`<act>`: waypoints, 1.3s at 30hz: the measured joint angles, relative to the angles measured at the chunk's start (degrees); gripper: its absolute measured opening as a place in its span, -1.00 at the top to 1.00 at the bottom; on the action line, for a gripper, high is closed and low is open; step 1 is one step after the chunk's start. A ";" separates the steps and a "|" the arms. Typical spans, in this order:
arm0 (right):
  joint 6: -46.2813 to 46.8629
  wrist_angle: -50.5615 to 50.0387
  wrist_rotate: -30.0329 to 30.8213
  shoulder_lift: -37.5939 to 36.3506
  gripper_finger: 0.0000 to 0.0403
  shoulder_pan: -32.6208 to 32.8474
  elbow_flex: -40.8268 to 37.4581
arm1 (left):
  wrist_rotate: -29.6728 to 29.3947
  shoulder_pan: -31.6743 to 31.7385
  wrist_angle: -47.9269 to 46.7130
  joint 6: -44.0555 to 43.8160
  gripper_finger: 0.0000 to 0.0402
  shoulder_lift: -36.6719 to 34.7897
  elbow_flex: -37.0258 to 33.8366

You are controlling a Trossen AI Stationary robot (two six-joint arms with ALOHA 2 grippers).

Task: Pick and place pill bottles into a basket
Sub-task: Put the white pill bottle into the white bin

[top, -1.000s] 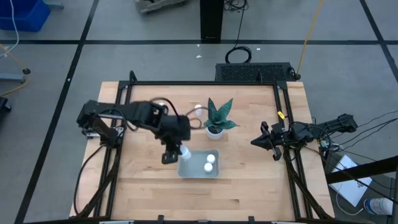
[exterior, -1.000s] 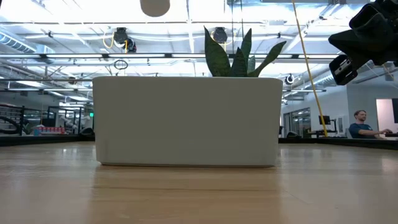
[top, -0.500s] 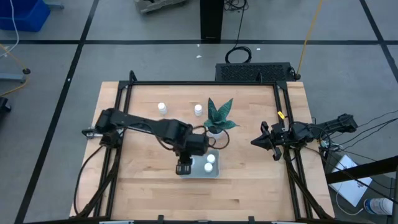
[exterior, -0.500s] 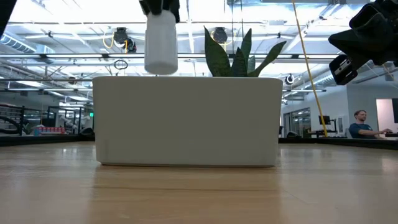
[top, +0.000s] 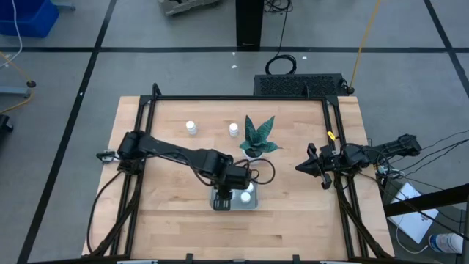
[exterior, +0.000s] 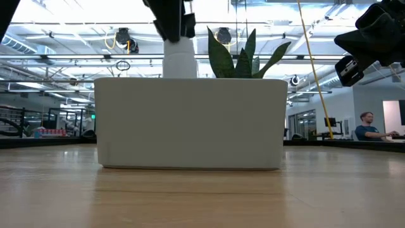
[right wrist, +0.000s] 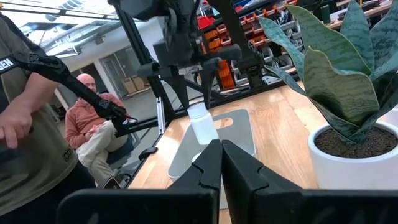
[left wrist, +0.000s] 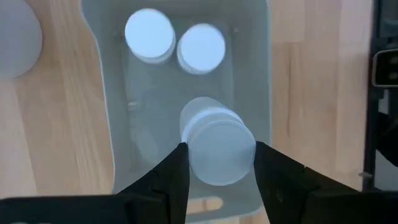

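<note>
White caps of two pill bottles (left wrist: 175, 42) already showed inside the basket (top: 251, 204), standing side by side at one end. A third bottle (left wrist: 217, 146) was gripped between the fingers of the left hand (top: 224, 198), hanging over the free part of the basket and already dipping below its rim in the low view, not yet let go. Two more bottles (top: 190, 127) stood on the desk (top: 293, 220) to the left of the potted plant (top: 255, 139), well apart from the basket, so roughly half the job looked done. The right hand (top: 302, 167) waited closed at the desk's right side. Compared with a second earlier, the left hand had carried its bottle from the basket's left edge to above its inside and lowered it.
</note>
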 joint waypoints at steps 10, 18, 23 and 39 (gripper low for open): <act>-0.02 0.00 0.00 0.00 0.98 0.02 0.00 | 0.09 0.23 6.05 -1.96 0.20 -0.03 -8.01; -0.02 0.00 0.00 0.00 0.98 0.00 0.00 | 1.20 0.33 10.72 -2.97 0.18 0.03 -11.48; -0.02 0.00 0.00 -0.01 0.98 0.02 0.00 | 2.68 0.33 13.11 -4.08 0.18 -0.01 -13.02; -0.01 0.00 0.00 0.00 0.98 0.01 0.00 | 3.34 0.35 16.70 -3.83 0.17 0.01 -13.03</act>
